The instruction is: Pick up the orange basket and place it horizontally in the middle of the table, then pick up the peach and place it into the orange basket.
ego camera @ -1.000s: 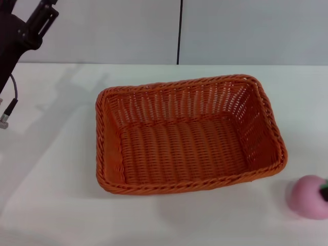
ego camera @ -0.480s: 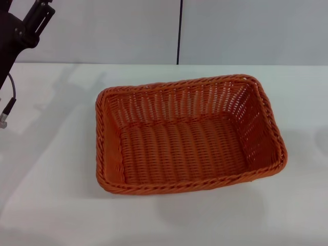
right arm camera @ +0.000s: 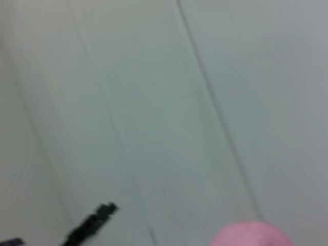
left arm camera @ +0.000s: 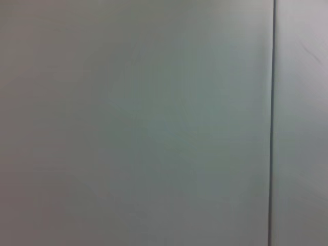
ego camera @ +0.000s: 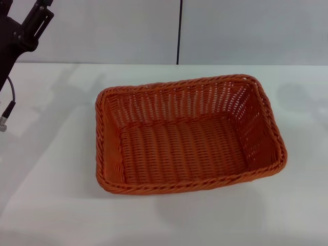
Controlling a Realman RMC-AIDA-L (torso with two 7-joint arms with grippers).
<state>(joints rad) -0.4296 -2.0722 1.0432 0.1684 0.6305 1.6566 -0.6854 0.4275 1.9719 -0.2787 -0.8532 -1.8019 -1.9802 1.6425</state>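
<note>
The orange basket (ego camera: 187, 134) lies lengthwise across the middle of the white table (ego camera: 46, 169), open side up and with nothing in it. The peach is out of the head view. In the right wrist view its pale-pink top (right arm camera: 251, 234) shows close to the camera against the grey wall, off the table, in my right gripper's hold. My right gripper's own fingers are not in any view. My left gripper (ego camera: 42, 13) hangs raised at the far left, well away from the basket.
A grey wall with a dark vertical seam (ego camera: 180, 31) stands behind the table. A loose cable end (ego camera: 5, 119) dangles by the left arm. A dark arm part (right arm camera: 92, 225) shows far off in the right wrist view.
One second ago the peach sat at the head view's right edge near the basket's corner. It has since left that view. The left arm has stayed almost still.
</note>
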